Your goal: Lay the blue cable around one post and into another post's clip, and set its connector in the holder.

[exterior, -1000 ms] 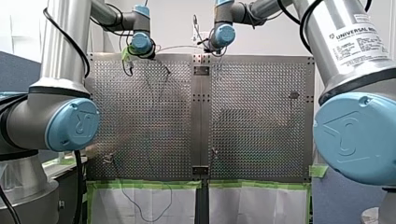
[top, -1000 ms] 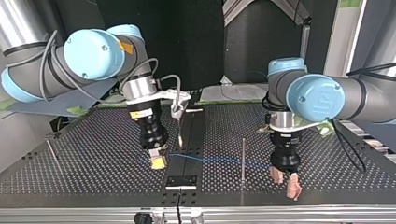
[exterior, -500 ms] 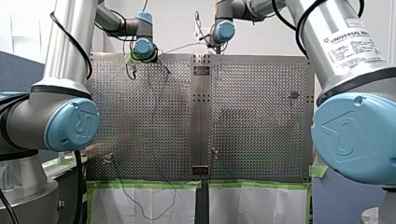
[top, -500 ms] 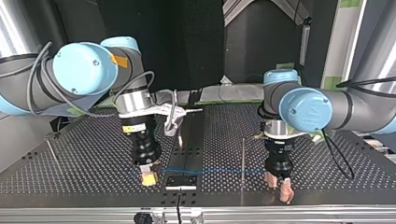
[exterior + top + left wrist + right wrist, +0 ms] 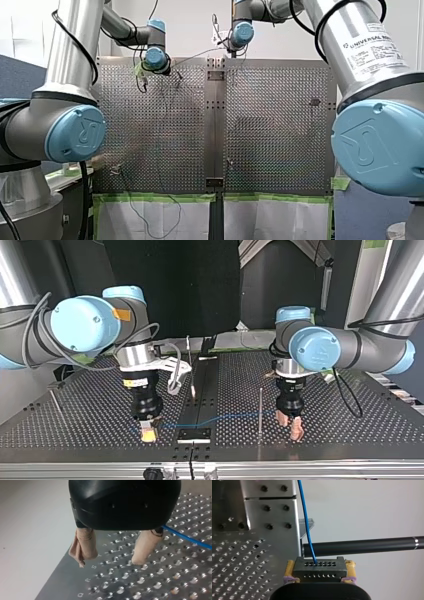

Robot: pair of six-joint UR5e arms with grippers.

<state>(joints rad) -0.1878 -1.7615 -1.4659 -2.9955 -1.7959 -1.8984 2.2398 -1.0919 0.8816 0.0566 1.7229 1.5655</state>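
Observation:
In the right wrist view my right gripper [image 5: 320,578] is shut on the dark multi-hole connector [image 5: 320,567]; the blue cable [image 5: 305,517] leaves its face. At the top view's left, that gripper [image 5: 146,432] shows yellow pads low over the plate. The blue cable [image 5: 220,416] runs from there past a thin upright post [image 5: 260,407] toward my left gripper [image 5: 289,424]. My left gripper [image 5: 112,552] stands open with nothing between its beige fingers [image 5: 85,545]. The cable [image 5: 187,538] passes beside it, apart from the pads.
A small dark plate [image 5: 194,435] sits at the perforated table's [image 5: 100,410] near edge in the top view. A slim orange-tipped post [image 5: 192,385] stands behind it, another thin post [image 5: 55,401] at far left. A black rod [image 5: 362,546] crosses behind the connector.
In the top view my right gripper carried the connector leftward and nearer the table's near edge, dragging the cable. My left gripper shifted left toward the thin post, still open.

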